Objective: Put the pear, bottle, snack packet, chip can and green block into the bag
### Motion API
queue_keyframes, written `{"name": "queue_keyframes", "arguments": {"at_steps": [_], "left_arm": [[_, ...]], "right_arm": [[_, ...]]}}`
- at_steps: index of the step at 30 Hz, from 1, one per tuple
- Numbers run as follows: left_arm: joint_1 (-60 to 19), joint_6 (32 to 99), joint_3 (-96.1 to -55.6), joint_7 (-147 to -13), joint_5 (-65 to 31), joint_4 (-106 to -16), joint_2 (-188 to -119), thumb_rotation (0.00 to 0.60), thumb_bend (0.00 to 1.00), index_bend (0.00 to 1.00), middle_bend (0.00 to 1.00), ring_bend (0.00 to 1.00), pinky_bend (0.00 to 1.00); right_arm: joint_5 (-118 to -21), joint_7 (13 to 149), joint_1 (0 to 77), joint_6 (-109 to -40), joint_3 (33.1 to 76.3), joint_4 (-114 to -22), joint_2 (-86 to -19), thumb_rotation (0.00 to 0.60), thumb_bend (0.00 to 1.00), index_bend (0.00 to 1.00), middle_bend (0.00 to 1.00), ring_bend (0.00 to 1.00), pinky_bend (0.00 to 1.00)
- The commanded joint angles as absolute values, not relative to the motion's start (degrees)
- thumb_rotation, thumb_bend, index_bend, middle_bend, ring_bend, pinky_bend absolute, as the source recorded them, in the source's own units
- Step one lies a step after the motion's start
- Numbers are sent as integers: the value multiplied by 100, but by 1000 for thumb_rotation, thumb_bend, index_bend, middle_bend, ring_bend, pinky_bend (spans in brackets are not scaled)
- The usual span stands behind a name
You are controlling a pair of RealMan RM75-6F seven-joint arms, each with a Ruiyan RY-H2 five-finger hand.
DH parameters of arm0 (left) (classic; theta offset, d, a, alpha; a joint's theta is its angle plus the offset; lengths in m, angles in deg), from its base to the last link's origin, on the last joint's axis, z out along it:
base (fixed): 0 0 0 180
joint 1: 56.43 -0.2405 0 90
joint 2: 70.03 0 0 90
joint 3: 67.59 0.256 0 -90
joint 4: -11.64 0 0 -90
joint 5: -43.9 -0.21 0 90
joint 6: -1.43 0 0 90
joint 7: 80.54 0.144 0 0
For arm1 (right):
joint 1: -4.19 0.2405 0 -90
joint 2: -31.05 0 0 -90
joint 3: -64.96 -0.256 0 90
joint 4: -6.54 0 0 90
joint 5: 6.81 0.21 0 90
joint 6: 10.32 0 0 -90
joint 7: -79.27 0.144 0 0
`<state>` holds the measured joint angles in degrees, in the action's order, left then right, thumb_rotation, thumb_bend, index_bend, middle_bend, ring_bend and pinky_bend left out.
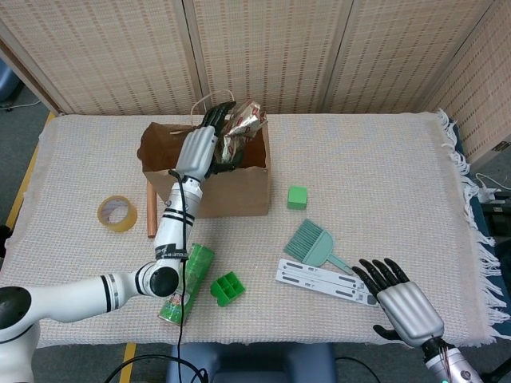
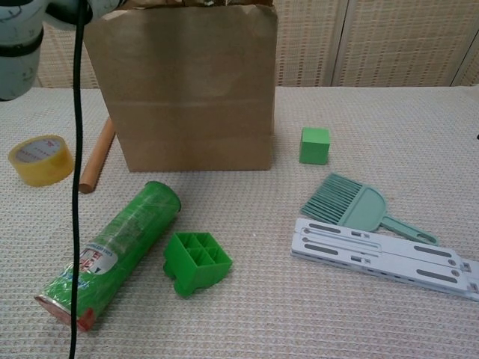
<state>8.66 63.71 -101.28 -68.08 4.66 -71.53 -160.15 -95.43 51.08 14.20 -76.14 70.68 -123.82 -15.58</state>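
The brown paper bag (image 1: 231,191) stands open at the table's back left and shows front-on in the chest view (image 2: 187,90). My left hand (image 1: 200,148) hovers over its mouth with fingers stretched out. The shiny snack packet (image 1: 242,128) sticks up from the bag's far right corner, beside those fingers. The green chip can (image 1: 185,283) lies in front of the bag (image 2: 112,254). A green cube (image 1: 297,197) sits right of the bag (image 2: 314,145). My right hand (image 1: 399,307) hovers open at the front right. No pear or bottle shows.
A green gridded piece (image 2: 196,262) lies next to the can. A tape roll (image 1: 117,213) and a wooden rod (image 1: 150,209) lie left of the bag. A green brush (image 1: 313,243) and a white slotted strip (image 1: 323,281) lie near my right hand.
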Motion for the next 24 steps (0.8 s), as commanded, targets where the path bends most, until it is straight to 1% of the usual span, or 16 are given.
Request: {"name": "queue_keyframes", "arguments": {"at_steps": [1,6,12,16,18,21,24], "left_arm": [[834,6380,-10114,-6806,470,-7205,-15978,600,355,2,0,0,202],[753,6396,-10095,-6772,552,-7324,-15871,600,350,1,0,0,205],[464,6668,-10143,-6804,550,-7760,-15547,600,361,10,0,0,207],[3,6960,-10196,-6861,478,-8427,-14981,600,396,66,2,0,215],[-272,7061,-10168,-6907,386,-8782,-14657,600,412,72,11,0,217],[-835,7120,-10040,-7096,136,-9404,-14023,600,437,75,23,0,218],[-1466,7139,-9778,-7402,-350,-9849,-13393,600,440,91,30,3,219]], "right_arm": [[-9533,5087,1423,-7621,7065,-12382,-1572,600,59,0,0,0,0],[-9540,5067,1419,-7633,7077,-12380,-1582,600,59,0,0,0,0],[-9585,5141,1416,-7647,7095,-12376,-1553,600,59,0,0,0,0],[-9562,5163,1438,-7602,7103,-12349,-1554,600,59,0,0,0,0],[-9580,5149,1440,-7589,7116,-12348,-1560,600,59,0,0,0,0],[-9654,5131,1423,-7610,7139,-12361,-1574,600,58,0,0,0,0],[-9747,5124,1392,-7648,7169,-12367,-1585,600,58,0,0,0,0]]}}
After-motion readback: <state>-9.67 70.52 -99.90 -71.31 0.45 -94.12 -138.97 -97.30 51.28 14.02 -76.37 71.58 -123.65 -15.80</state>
